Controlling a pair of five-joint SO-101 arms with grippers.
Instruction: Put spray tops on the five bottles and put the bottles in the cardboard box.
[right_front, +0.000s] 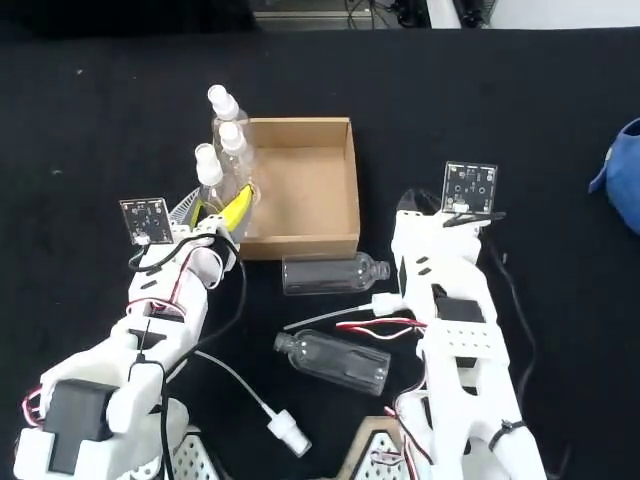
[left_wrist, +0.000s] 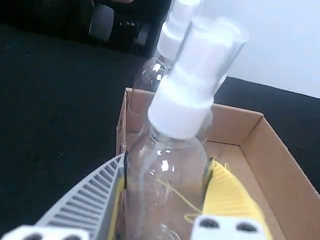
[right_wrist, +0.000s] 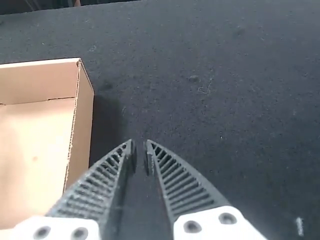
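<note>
Left gripper (right_front: 214, 208): clamped on a clear plastic bottle with white spray top (left_wrist: 167, 175), at the left wall of the brown cardboard box (right_front: 300, 244).
Right gripper (right_wrist: 139, 150): pinched together, empty, above the black counter (right_front: 500, 110).
Risk: bottle base catching the wall, toppling neighbouring capped bottles (right_front: 230, 135).

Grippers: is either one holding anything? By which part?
Left gripper clamps a spray-topped bottle by its clear body, below the shoulder. Right gripper is shut on nothing.
</note>
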